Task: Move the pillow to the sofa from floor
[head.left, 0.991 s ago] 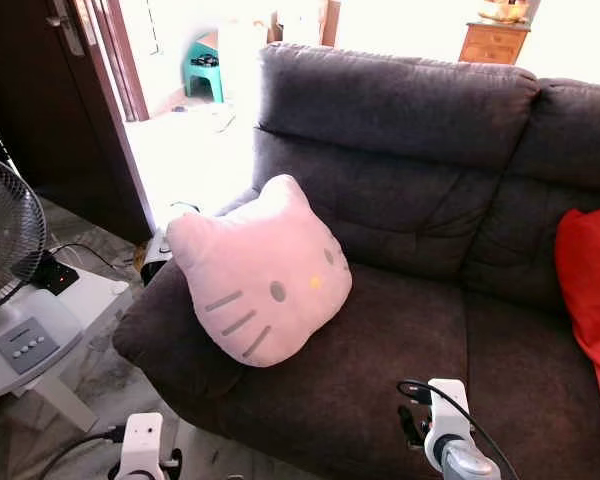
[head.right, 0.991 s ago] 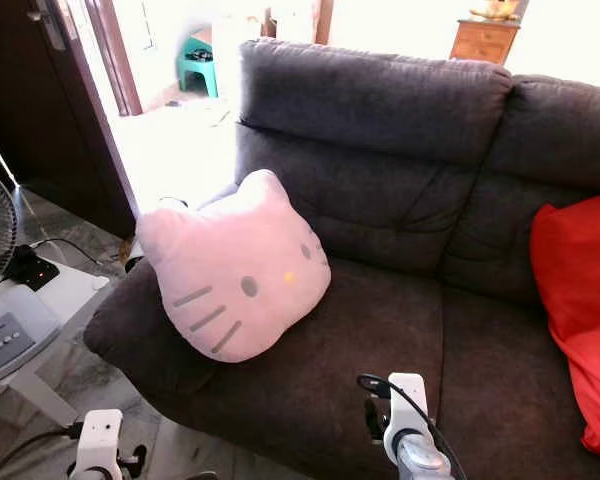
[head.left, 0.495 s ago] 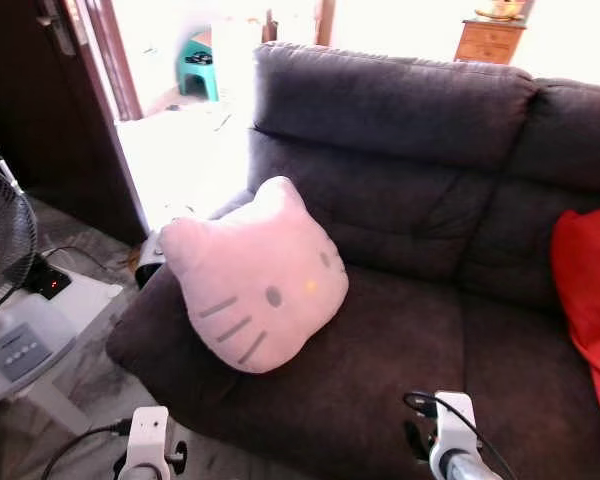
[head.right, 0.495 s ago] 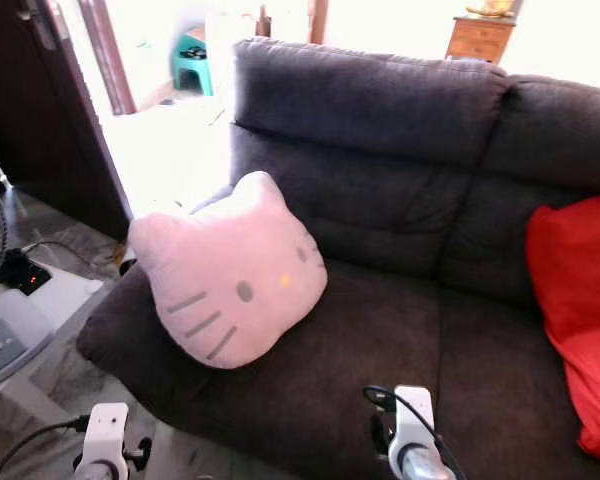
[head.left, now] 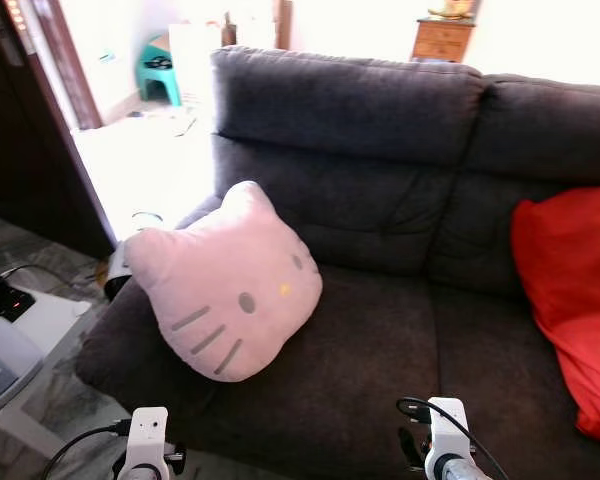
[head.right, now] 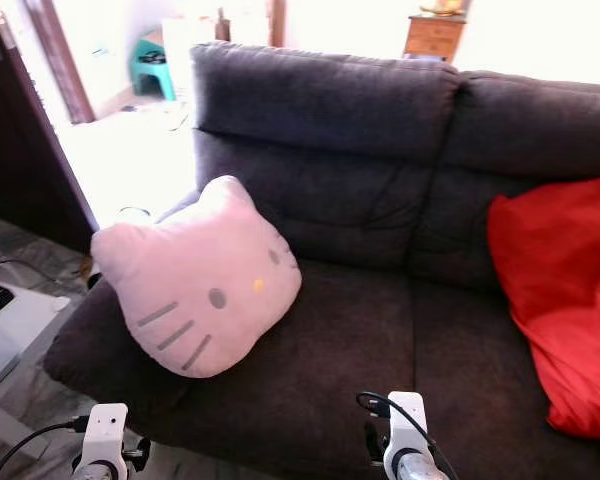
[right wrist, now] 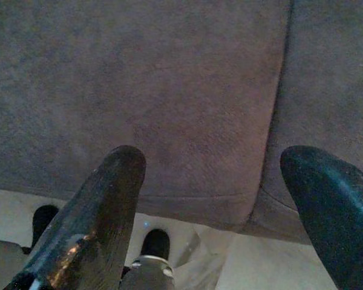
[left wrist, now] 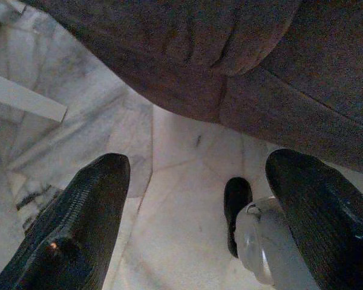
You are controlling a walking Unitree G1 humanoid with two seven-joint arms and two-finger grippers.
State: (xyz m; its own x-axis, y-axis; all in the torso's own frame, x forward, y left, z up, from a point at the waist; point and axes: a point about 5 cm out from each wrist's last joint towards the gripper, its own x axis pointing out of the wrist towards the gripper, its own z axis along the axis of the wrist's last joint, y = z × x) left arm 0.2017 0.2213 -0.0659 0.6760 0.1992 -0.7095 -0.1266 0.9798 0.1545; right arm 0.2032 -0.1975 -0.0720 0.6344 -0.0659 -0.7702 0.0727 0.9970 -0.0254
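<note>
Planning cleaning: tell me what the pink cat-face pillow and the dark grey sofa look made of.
Pink cat-face pillow: soft plush, matte, probably fleece; it looks puffy, with stitched-looking whiskers. Dark grey sofa: woven or microfibre upholstery, matte, with a fuzzy nap and no leather-like shine.

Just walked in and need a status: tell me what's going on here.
The pink pillow is already on the sofa, leaning at its left end by the armrest, with a red cushion at the other end. Neither gripper holds anything: the left gripper hangs open over the floor beside the sofa, and the right gripper is open at the seat's front edge.
</note>
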